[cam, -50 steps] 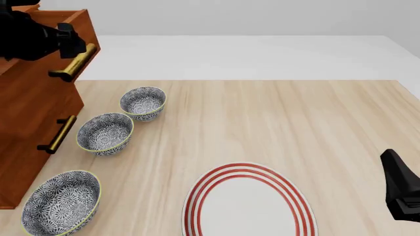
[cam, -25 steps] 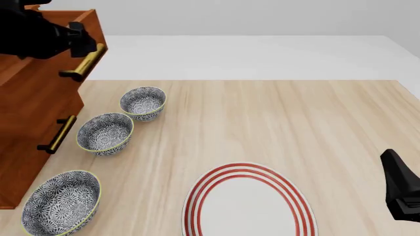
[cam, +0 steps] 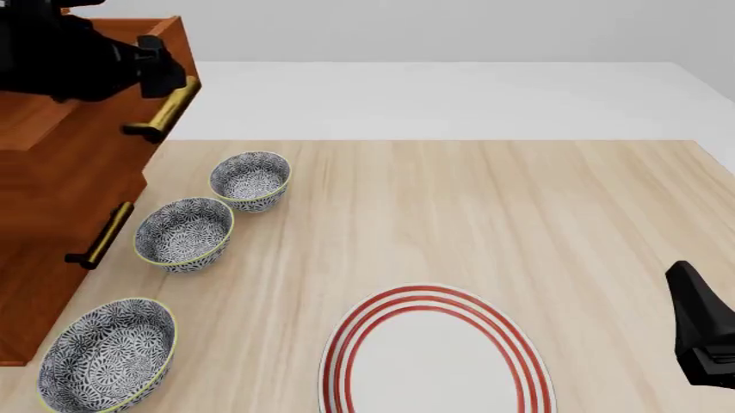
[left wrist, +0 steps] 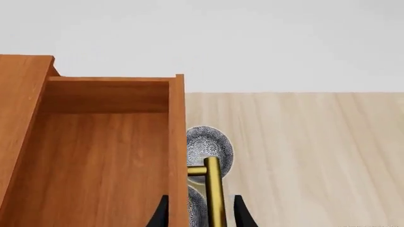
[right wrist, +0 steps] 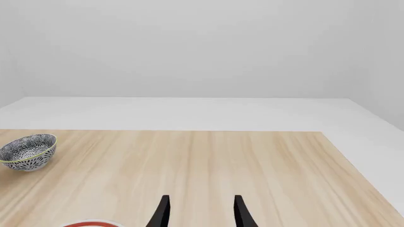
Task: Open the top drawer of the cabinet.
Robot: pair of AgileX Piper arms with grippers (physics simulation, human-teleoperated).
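Reddish-brown wood forms the top drawer (left wrist: 107,156), pulled out from the cabinet (cam: 52,232) at the table's far left, its inside bare. The left gripper (left wrist: 200,213) is clamped on the drawer's brass bar handle (cam: 164,109). Below sit three patterned bowls (cam: 184,232) and a red-ringed plate (cam: 435,357). The right gripper (right wrist: 199,213) hangs parted, holding nothing, above the table (right wrist: 221,165).

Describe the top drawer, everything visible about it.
The top drawer is a reddish-brown wooden box, pulled partway out of the cabinet so it overhangs the drawer below. The left wrist view shows its inside, bare as far as visible. A brass bar handle sits on its front on short posts. The left gripper straddles that handle, a finger on each side. The drawer sits high at the table's left, above the bowls.
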